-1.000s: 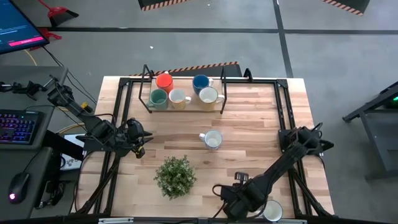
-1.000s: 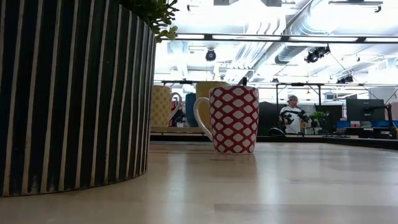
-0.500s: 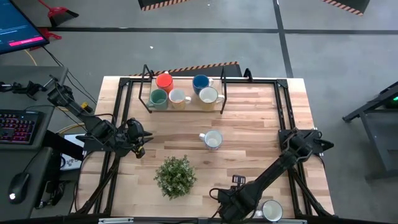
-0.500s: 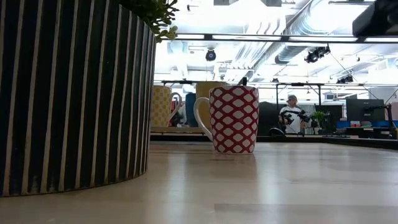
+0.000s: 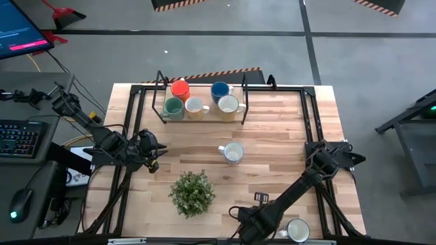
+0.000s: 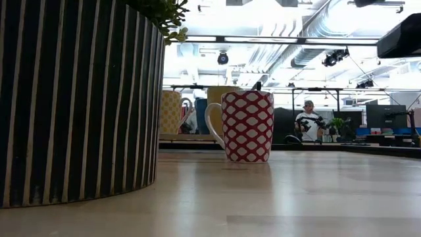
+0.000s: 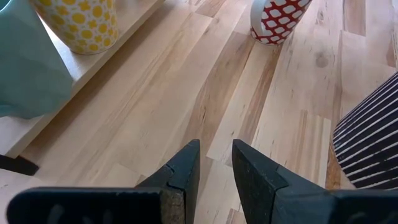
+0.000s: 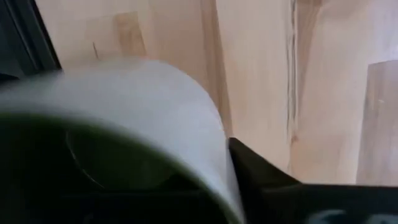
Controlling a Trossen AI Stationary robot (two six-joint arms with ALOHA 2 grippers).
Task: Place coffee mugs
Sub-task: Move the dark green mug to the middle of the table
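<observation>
Closing at the rim of a white mug (image 5: 298, 231) at the desk's (image 5: 286, 129) five o'clock corner, the right gripper (image 5: 276, 230) has one finger (image 8: 267, 180) inside its wall. Glazed ceramic looks stiff, slick, breakable; a rim pinch may swing. The left gripper (image 7: 214, 171), at nine o'clock, hangs part-open, empty. Five mugs (image 5: 197, 102) sit on the twelve o'clock shelf (image 5: 204, 117), and a checked mug (image 5: 232, 153) stands centre.

left gripper (image 7: 214, 165): slightly parted, idle | right gripper (image 5: 283, 230): low, closing
</observation>
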